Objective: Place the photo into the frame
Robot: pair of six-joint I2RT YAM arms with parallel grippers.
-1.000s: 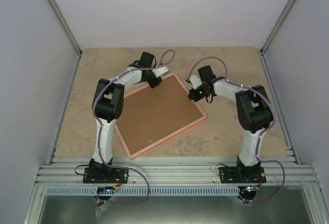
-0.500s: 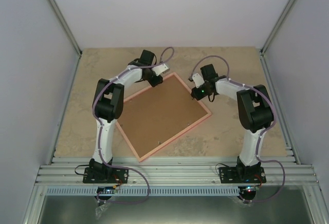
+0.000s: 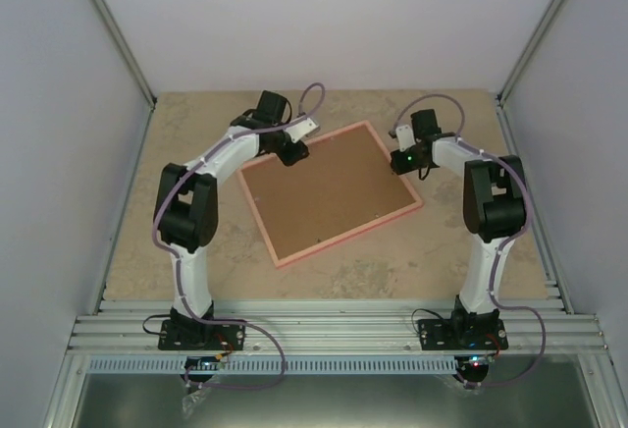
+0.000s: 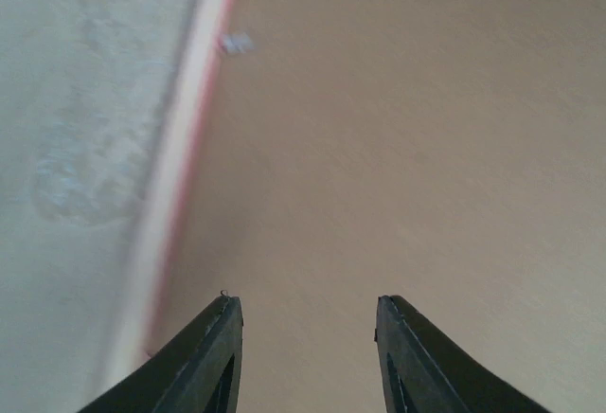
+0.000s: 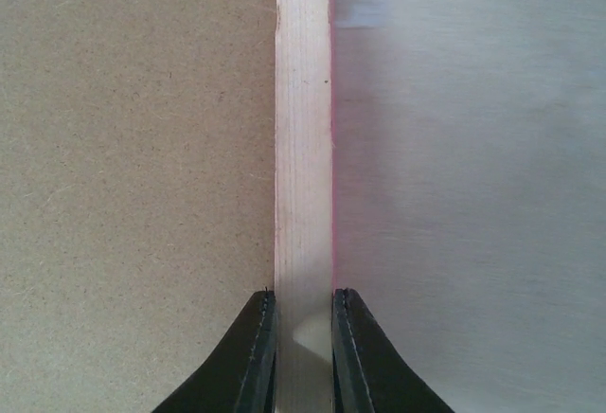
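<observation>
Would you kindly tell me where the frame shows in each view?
Top external: frame at centre, tilted.
Left wrist: its blurred rail, left side.
Right wrist: its rail upright at centre, pinched by right gripper.
Shared landmark: brown board inside it.

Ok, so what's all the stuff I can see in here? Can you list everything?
frame: one, pink, lying flat mid-table, turned at an angle
backing board: one, brown, inside the frame
table: one, mottled beige, under everything
walls: three, pale grey, around the table
left gripper: one, black fingers, open over the backing board near the frame's edge
right gripper: one, black fingers, shut on the frame's right edge
</observation>
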